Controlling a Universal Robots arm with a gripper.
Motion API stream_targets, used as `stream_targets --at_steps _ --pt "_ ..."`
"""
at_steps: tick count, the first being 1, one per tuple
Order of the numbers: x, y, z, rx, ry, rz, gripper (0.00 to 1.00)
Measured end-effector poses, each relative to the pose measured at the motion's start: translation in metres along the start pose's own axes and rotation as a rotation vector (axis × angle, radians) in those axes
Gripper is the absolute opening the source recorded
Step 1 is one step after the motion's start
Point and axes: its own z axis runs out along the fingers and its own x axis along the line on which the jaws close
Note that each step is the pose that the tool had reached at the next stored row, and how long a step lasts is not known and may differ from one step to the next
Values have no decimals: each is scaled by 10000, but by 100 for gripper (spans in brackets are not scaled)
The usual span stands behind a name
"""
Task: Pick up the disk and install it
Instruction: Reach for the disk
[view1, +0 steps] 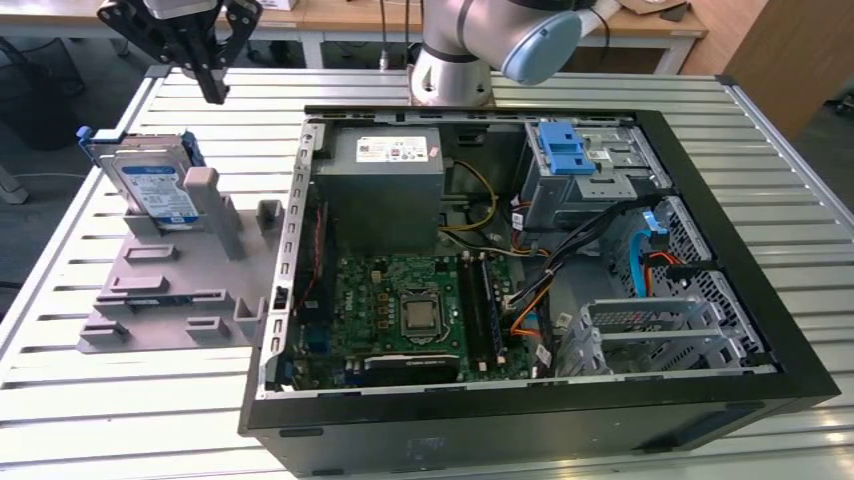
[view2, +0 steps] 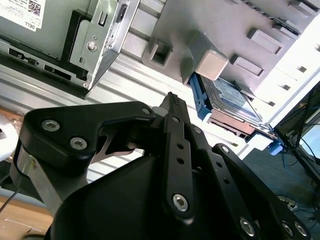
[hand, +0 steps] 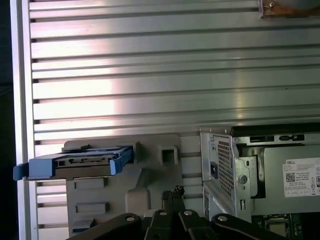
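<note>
Slatted aluminium forms the desk (view1: 120, 400) in the exterior view, and on it lies an open black computer case (view1: 534, 425) with its green motherboard (view1: 414, 310), grey power-supply box (view1: 387, 180) and grey drive bay (view1: 594, 175) showing. At the exterior view's left a grey stand (view1: 174, 270) lies beside the case. The disk (view1: 150, 185) stands upright in it, label facing out, with blue rails along its edges. The hand (view1: 214, 92) hangs above the far left part of the desk, higher than the disk and apart from it. Its fingers are pressed together to a point and hold nothing.

In the second wrist view the hand (view2: 172, 100) points toward the stand (view2: 210, 30), its two black fingers meeting at the tips with nothing between them. The disk (view2: 235, 100) lies beyond the tips, untouched, and a corner of the case (view2: 100, 35) is off to one side.

In the first wrist view the disk (hand: 80, 162) appears edge-on in the stand (hand: 150, 170), between the edge of the desk (hand: 175, 75) and the case (hand: 235, 165). The tips of the hand (hand: 173, 192) are drawn together over the stand, clear of the disk.
</note>
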Motion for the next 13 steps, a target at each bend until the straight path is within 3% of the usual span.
stream_targets --at_steps 13 --pt "135 -9 0 1 7 1 11"
